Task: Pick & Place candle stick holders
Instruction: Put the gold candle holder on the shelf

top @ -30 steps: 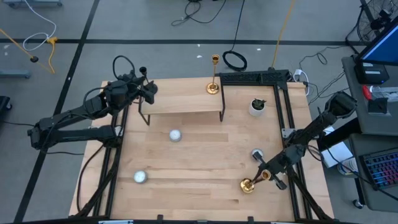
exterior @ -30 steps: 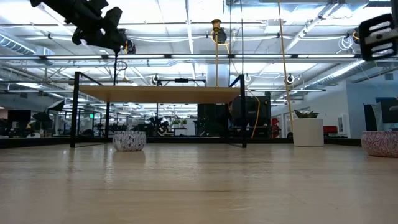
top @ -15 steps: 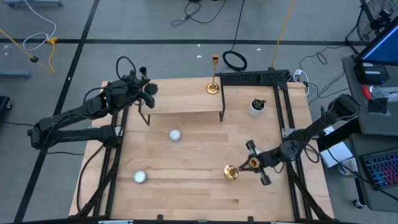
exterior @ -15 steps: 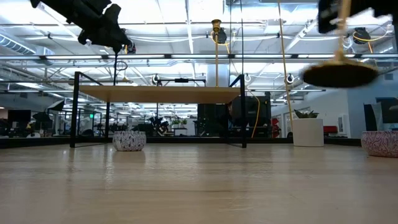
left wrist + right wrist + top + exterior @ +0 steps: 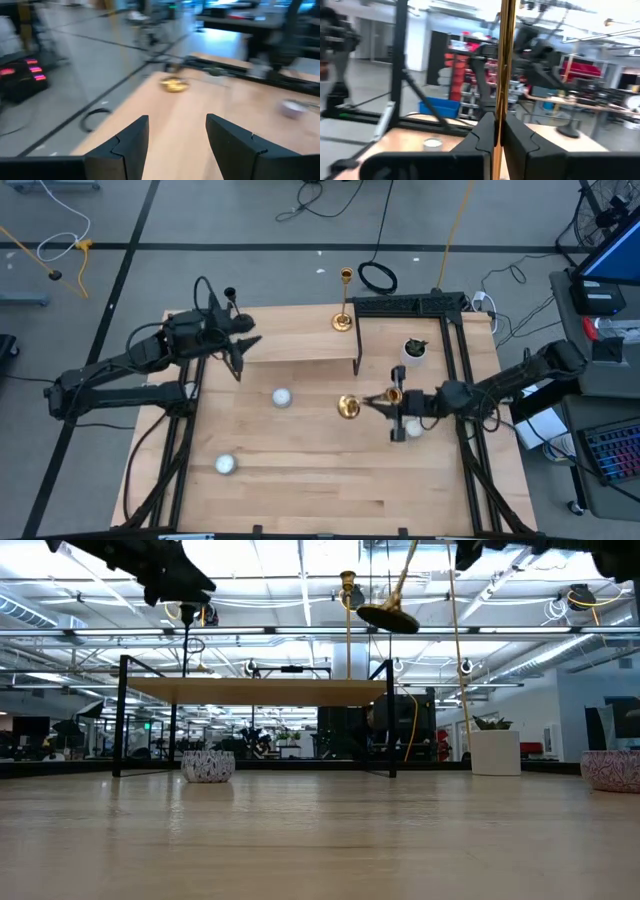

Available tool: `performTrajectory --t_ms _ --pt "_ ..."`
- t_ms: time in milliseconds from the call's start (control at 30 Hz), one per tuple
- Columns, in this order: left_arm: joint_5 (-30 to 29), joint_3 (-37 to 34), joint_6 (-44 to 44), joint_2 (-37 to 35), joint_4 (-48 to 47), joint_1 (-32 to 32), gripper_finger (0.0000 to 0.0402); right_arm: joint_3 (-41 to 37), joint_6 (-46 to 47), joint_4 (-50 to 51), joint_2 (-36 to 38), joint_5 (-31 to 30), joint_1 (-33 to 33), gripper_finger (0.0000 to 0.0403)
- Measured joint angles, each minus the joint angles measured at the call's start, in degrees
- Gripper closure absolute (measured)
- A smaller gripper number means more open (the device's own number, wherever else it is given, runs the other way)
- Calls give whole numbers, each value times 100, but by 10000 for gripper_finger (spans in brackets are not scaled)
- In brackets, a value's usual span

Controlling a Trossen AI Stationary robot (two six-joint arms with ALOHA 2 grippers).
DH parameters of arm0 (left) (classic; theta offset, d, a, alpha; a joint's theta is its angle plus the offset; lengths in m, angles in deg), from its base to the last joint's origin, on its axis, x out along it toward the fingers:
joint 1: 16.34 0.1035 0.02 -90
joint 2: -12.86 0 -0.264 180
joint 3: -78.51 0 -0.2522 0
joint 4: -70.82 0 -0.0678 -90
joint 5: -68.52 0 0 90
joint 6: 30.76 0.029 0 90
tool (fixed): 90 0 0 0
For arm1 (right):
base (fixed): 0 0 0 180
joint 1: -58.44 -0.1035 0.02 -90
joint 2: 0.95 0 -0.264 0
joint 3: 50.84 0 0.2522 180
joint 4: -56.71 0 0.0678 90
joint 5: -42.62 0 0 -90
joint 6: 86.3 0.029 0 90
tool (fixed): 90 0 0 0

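One tall gold candle stick holder [image 5: 343, 300] stands by its round base on the far right end of the raised wooden shelf [image 5: 295, 348]; it also shows in the low view [image 5: 347, 610]. My right gripper [image 5: 388, 400] is shut on a second gold holder [image 5: 350, 406], high above the table's middle right, its base in the low view [image 5: 388, 617]. My left gripper [image 5: 240, 345] is open and empty over the shelf's left end, and its own view [image 5: 177, 145] looks along the shelf at the standing holder's base [image 5: 174, 85]. The black holder is at the shelf's left end. My right gripper pinches the gold holder's thin stem [image 5: 500, 107] between its two fingers, well below the top cup [image 5: 394, 394]. The fingers come from the table's right and lie across the stem. The holder is lifted clear and tilted, its round base [image 5: 388, 617] lowest.
Three small pale bowls lie on the table [image 5: 282, 397], [image 5: 226, 465], [image 5: 405, 428]. A white plant pot [image 5: 414, 351] stands at the far right beside a black frame [image 5: 410, 305]. The shelf's black legs [image 5: 120, 715] stand on the table's far half.
My right gripper has carried the gold holder from the table's near right corner up and toward the far-left, to the right of the shelf; the holder stays tilted, base lowest. My left gripper has shifted a little toward the shelf's left end.
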Motion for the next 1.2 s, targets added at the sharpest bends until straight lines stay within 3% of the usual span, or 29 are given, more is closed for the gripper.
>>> performTrajectory --t_ms 233,400,867,1067,1200 --pt "1016 0 -34 2 3 -275 197 573 -2 -405 -724 905 690 390" --pt "1400 0 24 2 5 -518 197 1395 -3 -251 -1449 864 1116 390" --pt "1461 0 459 2 185 -1260 197 3383 152 290 -2918 847 1943 390" --pt "1459 0 461 2 339 -1481 197 4310 -276 1000 -3597 107 2211 390" --pt "1459 0 483 2 474 -1611 197 4654 -213 921 -4010 117 2482 390"
